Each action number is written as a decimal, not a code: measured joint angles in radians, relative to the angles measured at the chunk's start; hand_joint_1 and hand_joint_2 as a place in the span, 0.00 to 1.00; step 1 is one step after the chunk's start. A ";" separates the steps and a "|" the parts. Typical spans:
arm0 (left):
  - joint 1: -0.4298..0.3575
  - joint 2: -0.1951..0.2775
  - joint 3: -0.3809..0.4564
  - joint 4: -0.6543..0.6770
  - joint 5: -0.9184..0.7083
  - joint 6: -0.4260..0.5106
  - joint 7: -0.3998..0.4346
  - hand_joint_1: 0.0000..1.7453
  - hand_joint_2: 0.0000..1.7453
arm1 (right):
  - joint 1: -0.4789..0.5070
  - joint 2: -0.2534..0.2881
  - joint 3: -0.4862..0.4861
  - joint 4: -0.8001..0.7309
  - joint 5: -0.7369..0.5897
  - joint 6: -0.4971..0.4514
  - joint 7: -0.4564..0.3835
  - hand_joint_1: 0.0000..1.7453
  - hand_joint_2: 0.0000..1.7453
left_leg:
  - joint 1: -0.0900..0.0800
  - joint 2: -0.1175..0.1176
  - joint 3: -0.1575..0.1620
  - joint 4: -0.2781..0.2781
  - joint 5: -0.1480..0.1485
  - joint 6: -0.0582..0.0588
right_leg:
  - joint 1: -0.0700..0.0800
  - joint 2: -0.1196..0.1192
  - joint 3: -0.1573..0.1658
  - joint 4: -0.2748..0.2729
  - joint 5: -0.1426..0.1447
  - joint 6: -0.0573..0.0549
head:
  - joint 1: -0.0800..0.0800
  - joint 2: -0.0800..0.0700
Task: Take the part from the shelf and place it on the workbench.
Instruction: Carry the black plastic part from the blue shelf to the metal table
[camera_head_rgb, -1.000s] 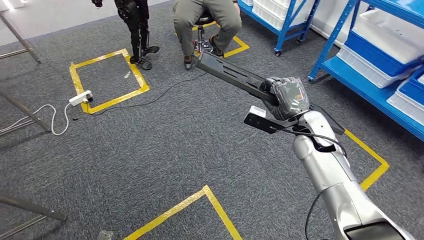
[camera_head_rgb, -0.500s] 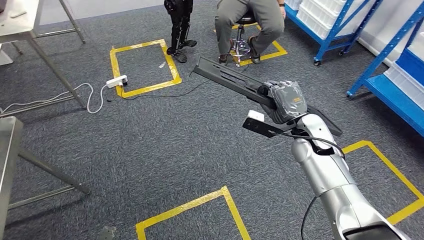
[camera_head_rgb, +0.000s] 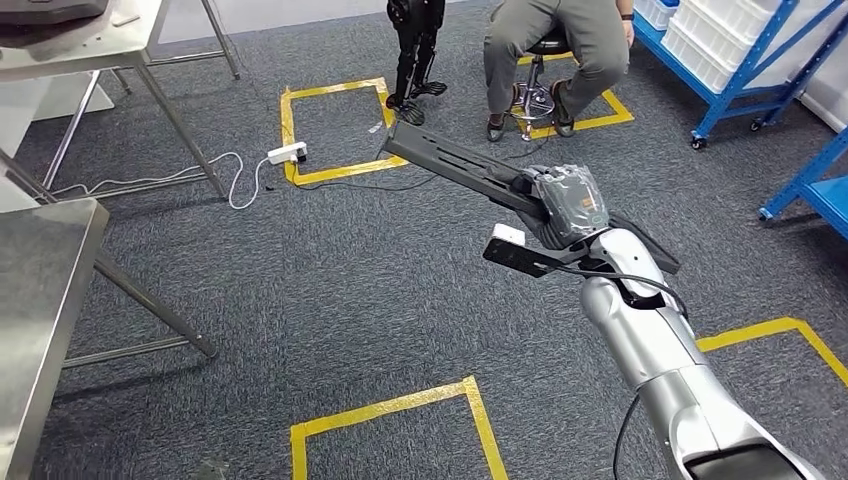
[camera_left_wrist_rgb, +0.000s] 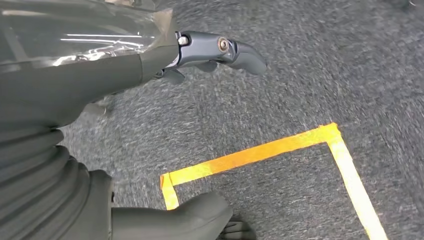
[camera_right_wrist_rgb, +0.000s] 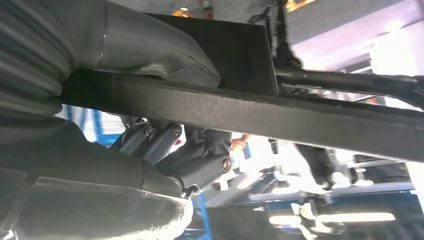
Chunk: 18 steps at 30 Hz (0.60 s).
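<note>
Head view shows the right hand (camera_head_rgb: 568, 205) grasping the part (camera_head_rgb: 470, 170), a long dark slotted bar carried in the air above the grey carpet (camera_head_rgb: 330, 300), its free end pointing far and left. So the pick from the shelf (camera_head_rgb: 740, 70) (blue, far right) looks done. The workbench (camera_head_rgb: 40, 290), steel-topped at the near left, is well apart; carrying and setting down remain. The left hand (camera_left_wrist_rgb: 220, 50) hangs with its fingers apart, holding nothing.

Open carpet (camera_head_rgb: 330, 290) ahead; bench (camera_head_rgb: 40, 290) near left; seated person (camera_head_rgb: 560, 50) and blue shelf (camera_head_rgb: 740, 60) far right.
</note>
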<state>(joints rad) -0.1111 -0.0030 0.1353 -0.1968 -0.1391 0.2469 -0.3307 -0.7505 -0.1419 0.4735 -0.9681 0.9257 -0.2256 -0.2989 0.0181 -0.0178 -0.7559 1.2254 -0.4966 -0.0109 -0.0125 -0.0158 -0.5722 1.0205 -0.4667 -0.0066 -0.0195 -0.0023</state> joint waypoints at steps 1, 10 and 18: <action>0.001 -0.001 0.000 0.000 0.000 0.000 0.000 0.00 1.00 | 0.000 0.001 0.001 0.004 0.000 0.000 -0.001 1.00 1.00 | 0.000 0.003 -0.023 0.055 -0.021 0.000 | 0.004 -0.013 0.000 0.000 -0.001 -0.001 | 0.000 0.000; 0.005 0.000 0.001 0.000 -0.006 0.000 -0.007 0.00 1.00 | -0.008 0.007 0.005 0.017 -0.004 -0.008 -0.001 1.00 1.00 | -0.017 0.053 0.110 -0.187 0.078 0.032 | 0.032 -0.107 -0.001 0.002 -0.011 0.005 | 0.005 0.000; 0.001 -0.001 0.001 -0.001 -0.017 -0.003 -0.008 0.00 1.00 | 0.008 -0.011 0.004 0.025 -0.007 -0.010 0.000 1.00 1.00 | -0.008 -0.041 0.108 -0.198 0.096 0.058 | 0.008 0.010 -0.130 0.285 -0.122 0.022 | 0.007 0.000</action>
<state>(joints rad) -0.1097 -0.0039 0.1362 -0.1976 -0.1564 0.2442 -0.3390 -0.7424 -0.1533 0.4778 -0.9426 0.9186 -0.2355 -0.2988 0.0102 -0.0585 -0.6476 1.0274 -0.4010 0.0473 -0.0047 -0.0056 -0.7027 1.3057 -0.5892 0.0151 -0.0126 -0.0023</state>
